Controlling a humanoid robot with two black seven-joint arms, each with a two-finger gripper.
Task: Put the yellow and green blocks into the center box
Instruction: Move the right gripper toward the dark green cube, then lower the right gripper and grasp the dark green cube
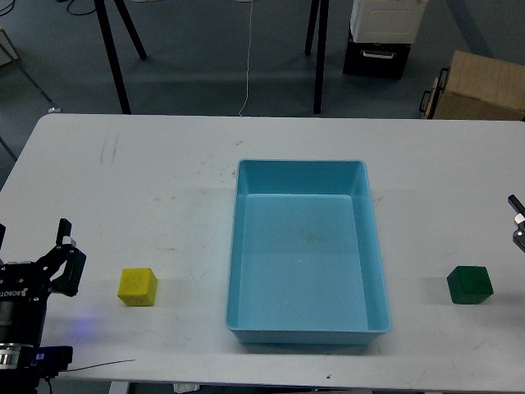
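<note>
Black left end effector (pixel 49 246), white lettering, blue-lit wrist, thin trailing cable.

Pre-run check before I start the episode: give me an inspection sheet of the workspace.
Surface: white table, faint scuff marks.
Job's things: small yellow cube left of the light-blue plastic tray; small dark green cube right of it; nothing in the tray.
Clutter: nothing seen.
Grippers: left gripper open, near the yellow cube, holding nothing; right gripper barely in view, state unclear.
Cables: thin white cord on the floor.
Surroundings: black stand legs, brown wooden cabinet.
</note>
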